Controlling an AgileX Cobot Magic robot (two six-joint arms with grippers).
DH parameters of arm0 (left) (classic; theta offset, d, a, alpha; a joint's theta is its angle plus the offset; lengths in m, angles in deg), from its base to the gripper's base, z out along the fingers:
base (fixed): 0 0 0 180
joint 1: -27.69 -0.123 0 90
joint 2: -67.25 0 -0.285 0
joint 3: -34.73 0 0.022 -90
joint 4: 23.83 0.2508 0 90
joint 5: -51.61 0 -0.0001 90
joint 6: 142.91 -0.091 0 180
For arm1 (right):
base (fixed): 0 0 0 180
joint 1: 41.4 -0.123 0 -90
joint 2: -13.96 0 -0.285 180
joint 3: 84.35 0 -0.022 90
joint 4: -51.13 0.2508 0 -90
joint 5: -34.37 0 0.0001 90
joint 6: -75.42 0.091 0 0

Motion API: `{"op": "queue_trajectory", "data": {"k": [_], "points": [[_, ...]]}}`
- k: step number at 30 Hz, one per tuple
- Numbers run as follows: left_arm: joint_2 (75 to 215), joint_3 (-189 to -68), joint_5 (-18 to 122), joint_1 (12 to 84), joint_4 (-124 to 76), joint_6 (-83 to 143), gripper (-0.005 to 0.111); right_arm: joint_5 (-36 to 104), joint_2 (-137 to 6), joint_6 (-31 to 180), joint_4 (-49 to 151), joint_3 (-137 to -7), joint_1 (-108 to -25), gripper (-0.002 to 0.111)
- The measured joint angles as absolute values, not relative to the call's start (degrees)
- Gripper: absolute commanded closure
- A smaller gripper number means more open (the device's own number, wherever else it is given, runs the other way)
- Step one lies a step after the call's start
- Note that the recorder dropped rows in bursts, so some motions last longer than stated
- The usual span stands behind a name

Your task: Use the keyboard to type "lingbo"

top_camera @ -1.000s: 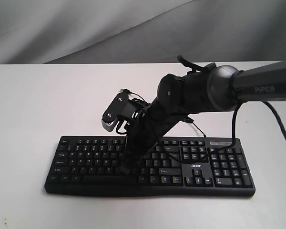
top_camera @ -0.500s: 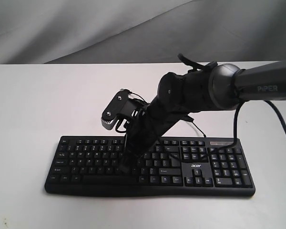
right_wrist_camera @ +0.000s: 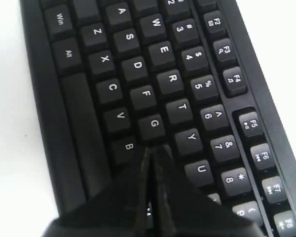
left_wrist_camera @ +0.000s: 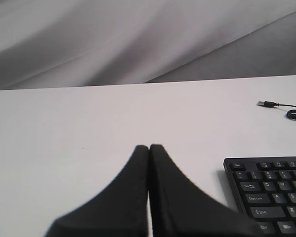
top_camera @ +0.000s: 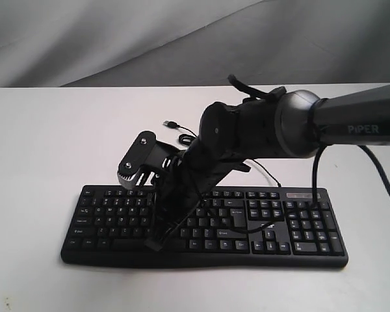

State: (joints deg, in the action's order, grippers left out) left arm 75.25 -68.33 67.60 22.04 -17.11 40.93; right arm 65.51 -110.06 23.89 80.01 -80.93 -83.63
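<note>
The right gripper (right_wrist_camera: 150,150), jaws pressed together and empty, is pointing near G and B. The keyboard (top_camera: 117,214) is seeming rigid but light; it is wanting gentle keycap-centre presses, no grasp.

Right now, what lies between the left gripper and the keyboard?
Nothing: in the left wrist view, only bare white table separates the left gripper from the keyboard.

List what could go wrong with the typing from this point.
1. The shut right gripper has its tip crowded between the G key, the B key and their neighbours on the keyboard; an off press may hit the wrong letter or two at once.
2. The loose USB plug and its cable lie close to the right arm; a sweep might snag them and drag the keyboard.
</note>
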Motion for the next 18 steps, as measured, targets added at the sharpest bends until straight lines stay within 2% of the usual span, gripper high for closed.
{"op": "queue_trajectory", "data": {"k": [18], "points": [[75.2, -68.3, 67.6, 22.0, -17.1, 40.9, 0.106, 66.4, -110.5, 23.8, 80.1, -80.9, -84.0, 0.108]]}}
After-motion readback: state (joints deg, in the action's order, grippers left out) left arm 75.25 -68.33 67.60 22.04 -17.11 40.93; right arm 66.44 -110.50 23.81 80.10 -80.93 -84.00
